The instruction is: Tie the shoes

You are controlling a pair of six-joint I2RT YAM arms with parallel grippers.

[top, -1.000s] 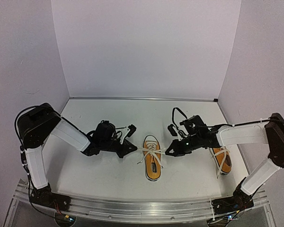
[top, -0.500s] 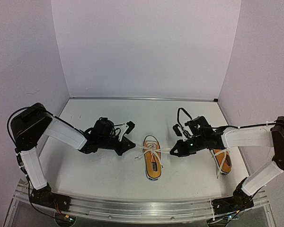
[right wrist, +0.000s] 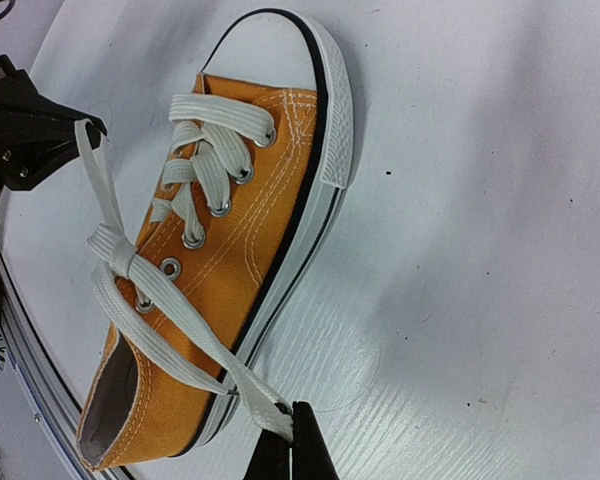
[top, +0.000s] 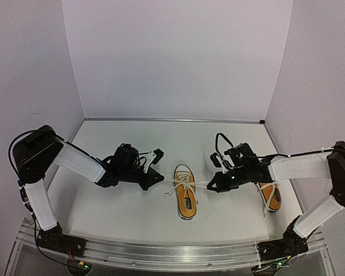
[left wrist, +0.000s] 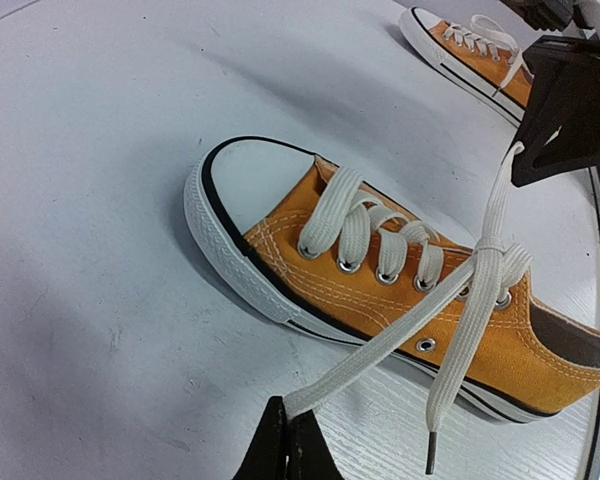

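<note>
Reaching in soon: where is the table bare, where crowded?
Bare: far strip of table by back wall; near strip between middle shoe and front rail. Crowded: middle shoe, its laces held by left tool and right tool; second shoe under right arm.

A flat white table (top: 126,210) with a faintly grained top carries two small orange canvas sneakers with white rubber soles and long white laces. The middle sneaker (top: 186,201) stands upright, toe toward the far wall. The right-hand sneaker (top: 271,196) sits well apart, near the table's right edge.

shoe (left wrist: 310,275): matt canvas, smooth rubber | laces (left wrist: 327,210): woven cloth | table (left wrist: 100,200): matt
</note>
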